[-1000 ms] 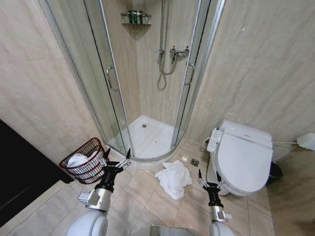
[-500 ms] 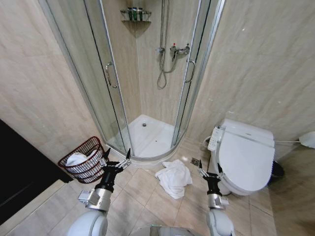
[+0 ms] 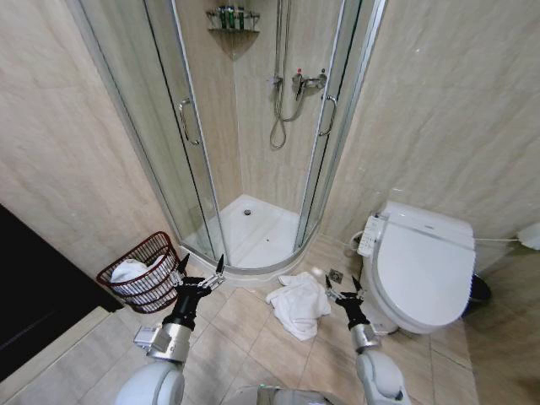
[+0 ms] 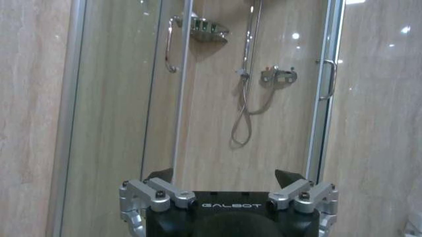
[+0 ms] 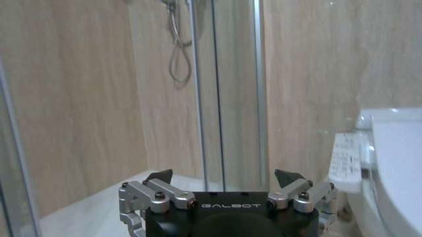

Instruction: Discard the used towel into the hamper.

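Fingers of the left gripper [image 3: 201,268] are standing spread wide with nothing between them, the claw held well above the tiled floor [image 3: 245,337] just beside the hamper [image 3: 145,272]; in the left wrist view the same gripper [image 4: 224,174] is showing its two dark fingertips far apart, pointing toward the shower enclosure. Over on the other side, the right gripper [image 3: 343,288] is also gaping open and empty, hovering well above the floor between the towel [image 3: 295,304] and the toilet [image 3: 422,261]; the right wrist view is showing its tips [image 5: 224,174] equally wide — glass door ahead, toilet edge beside.

Outward from the claws: the towel is lying crumpled and white on the tiles, just in front of the shower tray [image 3: 253,236], near the right gripper but not touched by it; the hamper — a reddish-brown wire basket — is sitting against the wall to the left of the shower, tilted slightly, with white cloth already lying inside it; the glass shower doors [image 3: 181,126] are standing partly open.
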You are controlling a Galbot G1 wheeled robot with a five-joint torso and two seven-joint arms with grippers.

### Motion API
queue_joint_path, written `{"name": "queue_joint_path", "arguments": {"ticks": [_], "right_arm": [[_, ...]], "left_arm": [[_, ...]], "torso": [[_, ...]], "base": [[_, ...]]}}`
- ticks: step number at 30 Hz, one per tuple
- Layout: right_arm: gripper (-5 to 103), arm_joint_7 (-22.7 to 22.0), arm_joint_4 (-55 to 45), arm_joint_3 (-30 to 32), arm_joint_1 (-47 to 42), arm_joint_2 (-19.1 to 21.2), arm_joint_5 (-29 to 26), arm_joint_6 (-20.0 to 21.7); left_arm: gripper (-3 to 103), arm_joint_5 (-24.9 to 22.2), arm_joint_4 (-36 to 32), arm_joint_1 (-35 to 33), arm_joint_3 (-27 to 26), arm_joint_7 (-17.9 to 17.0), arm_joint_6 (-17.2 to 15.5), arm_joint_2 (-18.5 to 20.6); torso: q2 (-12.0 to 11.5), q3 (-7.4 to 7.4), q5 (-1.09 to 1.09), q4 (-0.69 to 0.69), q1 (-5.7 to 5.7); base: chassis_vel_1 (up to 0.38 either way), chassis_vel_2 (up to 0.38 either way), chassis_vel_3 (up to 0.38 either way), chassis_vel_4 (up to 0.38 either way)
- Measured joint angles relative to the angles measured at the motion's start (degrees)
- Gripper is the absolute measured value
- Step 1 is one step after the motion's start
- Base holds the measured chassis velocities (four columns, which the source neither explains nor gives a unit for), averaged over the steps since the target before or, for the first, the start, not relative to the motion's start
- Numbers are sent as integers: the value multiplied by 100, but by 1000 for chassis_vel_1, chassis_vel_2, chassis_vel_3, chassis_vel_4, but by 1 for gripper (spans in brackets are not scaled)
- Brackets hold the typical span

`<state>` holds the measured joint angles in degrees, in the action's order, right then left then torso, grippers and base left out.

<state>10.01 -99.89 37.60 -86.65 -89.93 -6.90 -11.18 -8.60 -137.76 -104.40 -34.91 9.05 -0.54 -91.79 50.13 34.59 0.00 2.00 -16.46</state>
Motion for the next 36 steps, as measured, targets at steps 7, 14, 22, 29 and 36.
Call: {"name": "queue_joint_path", "arguments": {"ticks": [7,14,22,29,36], "right_arm": [[100,-41,126,-57,-114,-217,494,2],[100,6,424,-14,-167,-128,177,-13],[100,92,1003,-235,-113,219,-386,32],[100,140,1632,-394,123,344,-473,-205],[95,29,2107,-389,371,323,-454,-641]], "left_arm": [[100,0,0,0,0,0,0,1],[100,0,0,0,0,0,0,1],[100,0,0,0,0,0,0,1],[100,0,0,0,0,0,0,1],[100,0,0,0,0,0,0,1]], "torso": [[-184,-102,-1,0,82],[-340,-194,-1,0,145],[-546,-313,0,0,232],[-716,-406,0,0,309],[-905,-516,0,0,388]], "base": [[0,0,0,0],[0,0,0,0],[0,0,0,0],[0,0,0,0],[0,0,0,0]]}}
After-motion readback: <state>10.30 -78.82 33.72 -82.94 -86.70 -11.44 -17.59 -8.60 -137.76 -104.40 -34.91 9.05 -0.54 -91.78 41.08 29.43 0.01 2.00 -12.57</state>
